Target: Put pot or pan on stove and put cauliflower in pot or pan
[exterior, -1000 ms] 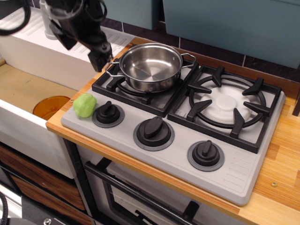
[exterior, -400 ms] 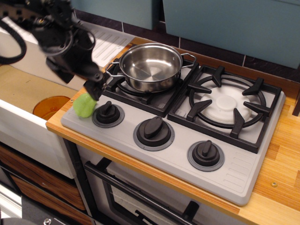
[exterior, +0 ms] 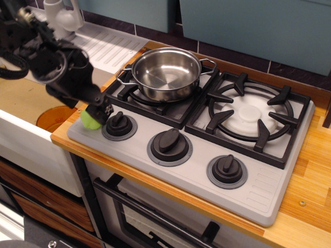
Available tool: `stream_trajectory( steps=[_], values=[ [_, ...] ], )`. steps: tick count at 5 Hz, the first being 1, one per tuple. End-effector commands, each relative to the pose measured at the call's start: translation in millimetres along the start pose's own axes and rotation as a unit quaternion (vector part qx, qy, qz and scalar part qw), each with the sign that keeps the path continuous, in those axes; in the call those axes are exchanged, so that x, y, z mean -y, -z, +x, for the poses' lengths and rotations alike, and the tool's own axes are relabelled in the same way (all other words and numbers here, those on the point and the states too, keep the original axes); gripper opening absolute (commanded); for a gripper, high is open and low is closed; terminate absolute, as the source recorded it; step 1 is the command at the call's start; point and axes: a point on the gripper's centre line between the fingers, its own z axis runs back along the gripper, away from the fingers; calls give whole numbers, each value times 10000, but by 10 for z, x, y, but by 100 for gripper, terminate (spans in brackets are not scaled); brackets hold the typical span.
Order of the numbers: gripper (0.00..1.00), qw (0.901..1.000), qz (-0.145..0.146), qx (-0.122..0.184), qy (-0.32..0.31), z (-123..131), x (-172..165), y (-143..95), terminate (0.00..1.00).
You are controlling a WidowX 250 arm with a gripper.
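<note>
Wooden table (exterior: 310,170) carries the grey stove (exterior: 207,155), with the steel pot (exterior: 166,73) sitting on its burner at 11 o'clock. At 9 o'clock, the black gripper (exterior: 96,114) covers the green cauliflower (exterior: 89,121) on the stove's corner; whether its jaws are closed on it I cannot tell.

Setting: a toy kitchen mock-up used as a robot test station.

A grey two-burner stove (exterior: 248,175) with black grates, white burner discs and three black knobs (exterior: 169,143) sits on a wooden desk (exterior: 310,155); a steel pot (exterior: 166,72) stands on the left burner. Below the front edge is an oven door with a dark handle (exterior: 150,212). To the left lies a white sink (exterior: 31,98) with a ribbed drainboard (exterior: 106,49) and a white tap (exterior: 61,15). Teal panels (exterior: 248,26) over dark tiles back the counter. A black robot arm (exterior: 46,57) reaches in.
</note>
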Motion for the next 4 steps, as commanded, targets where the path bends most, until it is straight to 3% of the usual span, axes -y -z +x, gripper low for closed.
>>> stream_trajectory(
  steps=[1, 2, 4],
  values=[
    [100, 9992, -190, 339, -23, 36, -25, 155, 0],
    [0, 9988, -271, 403, -75, 54, -1, 224, 0],
    [0, 9990, -345, 280, -85, 233, -15, 91, 0]
  ],
)
